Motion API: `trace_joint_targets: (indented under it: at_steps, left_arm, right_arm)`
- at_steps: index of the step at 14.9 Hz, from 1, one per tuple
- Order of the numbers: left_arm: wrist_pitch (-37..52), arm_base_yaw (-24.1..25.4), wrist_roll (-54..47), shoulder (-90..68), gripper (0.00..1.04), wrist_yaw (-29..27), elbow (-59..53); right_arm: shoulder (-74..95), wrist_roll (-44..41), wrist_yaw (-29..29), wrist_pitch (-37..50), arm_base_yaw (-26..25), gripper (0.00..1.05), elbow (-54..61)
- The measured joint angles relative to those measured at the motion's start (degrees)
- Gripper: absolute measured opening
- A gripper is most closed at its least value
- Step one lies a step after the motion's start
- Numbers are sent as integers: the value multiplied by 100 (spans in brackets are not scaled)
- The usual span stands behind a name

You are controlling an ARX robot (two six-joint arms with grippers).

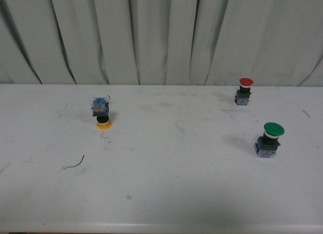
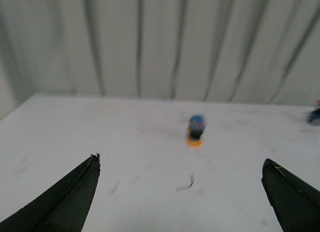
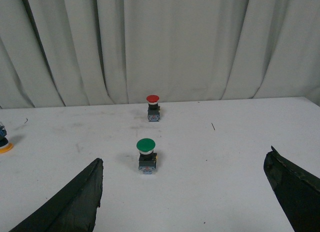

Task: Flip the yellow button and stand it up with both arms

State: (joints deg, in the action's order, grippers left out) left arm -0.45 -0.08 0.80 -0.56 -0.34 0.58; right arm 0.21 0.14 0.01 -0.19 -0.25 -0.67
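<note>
Right claw [image 3: 185, 156] wide, facing green button [image 3: 146, 154].

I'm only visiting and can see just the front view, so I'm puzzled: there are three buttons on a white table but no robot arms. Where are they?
Observer: Neither arm reaches into your view. The left wrist view shows the left pincer wide open and holding nothing.
Operator: What is it pointing at?
Observer: The yellow button sits ahead of it, roughly midway between the two spread tips and clear of both.
Operator: And the other arm?
Observer: The right pincer is open and empty too. The green button is ahead of it and the red button is farther back.
</note>
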Motion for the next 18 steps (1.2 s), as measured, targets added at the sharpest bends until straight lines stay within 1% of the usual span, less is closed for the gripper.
trace_joint_targets:
  at_steps: [1,2,3,4,5,7,8,9,10,11,12,14,16,18]
  left_arm:
    - [-970,-612,542,-535,98,-1211,378]
    - [-1381,-1134,1204,-1158,98,-2365,719]
    - [-1344,-1130,1707,-1279,98,-3178,822]
    - [-968,-782,1908,-1342,98,-3274,946]
    - [-490,-481,1952,-1626,98,-2935,1097]
    - [905,299,1698,-3001,98,-1818,1209]
    - [1600,595,1602,-3805,98,-1300,1392]
    - [2393,839,1462,-4806,98,-802,1812]
    - [3021,935,1355,-5794,98,-354,2354]
    - [3239,938,1215,-6631,98,-188,2883]
    - [3204,898,1095,-7587,98,37,3528]
    - [2667,621,1005,-9289,98,236,4883]
    - [2061,247,940,-10424,98,387,6109]
    - [1515,-153,734,-11184,98,332,7062]
  right_arm:
    - [0,0,4,-2,-2,98,0]
    - [0,0,-7,7,0,98,0]
    - [0,0,2,-2,0,98,0]
    - [2,0,-2,0,-7,98,0]
    - [0,0,-4,0,0,98,0]
    - [0,0,-2,0,-2,98,0]
    - [0,0,-2,0,-2,98,0]
    - [0,0,-2,0,-2,98,0]
    - [0,0,-2,0,-2,98,0]
    - [0,0,-2,0,-2,98,0]
    - [0,0,-2,0,-2,98,0]
    - [0,0,-2,0,-2,98,0]
    - [0,0,-2,0,-2,98,0]
    - [0,0,-2,0,-2,98,0]
